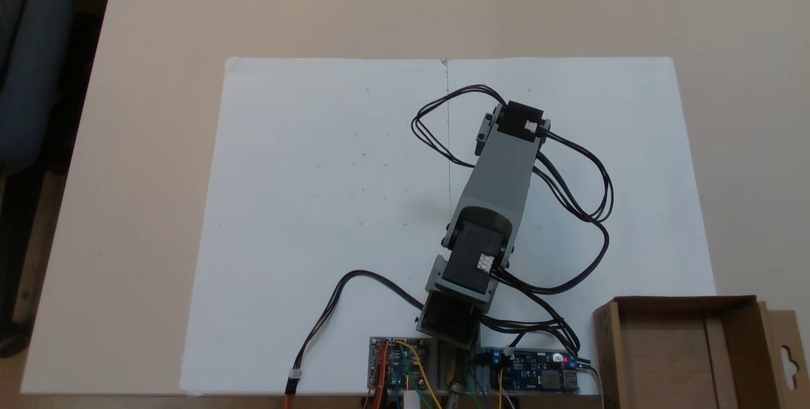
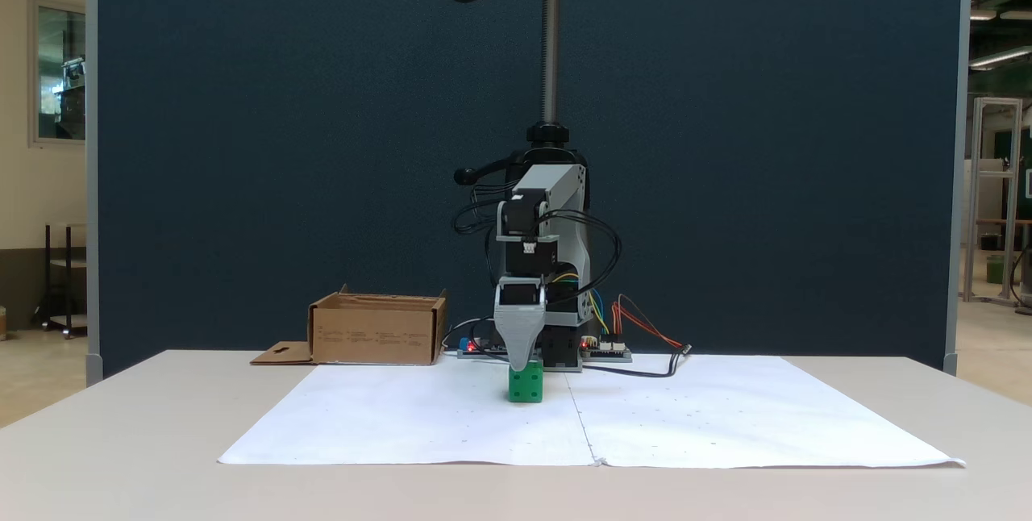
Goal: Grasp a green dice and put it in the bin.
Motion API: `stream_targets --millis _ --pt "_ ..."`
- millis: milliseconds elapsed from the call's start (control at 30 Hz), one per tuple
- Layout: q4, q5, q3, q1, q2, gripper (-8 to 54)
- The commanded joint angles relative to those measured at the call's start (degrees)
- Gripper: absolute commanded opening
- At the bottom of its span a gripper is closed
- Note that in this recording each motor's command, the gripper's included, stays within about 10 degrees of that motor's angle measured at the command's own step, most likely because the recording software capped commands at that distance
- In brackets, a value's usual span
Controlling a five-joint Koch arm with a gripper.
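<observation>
Green dice sits on white paper on desk, near centre seam, front view. Fingers point straight down, tip touching dice top; one grey tip visible, can't tell whether apart or together. Bin well apart, by arm base; flap flat on desk.
</observation>
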Motion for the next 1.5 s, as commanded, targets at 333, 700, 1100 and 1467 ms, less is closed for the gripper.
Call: stream_targets --millis 333,700,1100,1467 --pt "-1.76 3.25 -0.35 0.44 -0.62 43.9" --pt "-4.66 3.16 -0.18 0.26 -6.5 42.9" --pt "-5.19 2.99 0.53 0.26 -8.09 36.7" --pt "-6.5 2.99 0.7 0.26 -8.09 12.3"
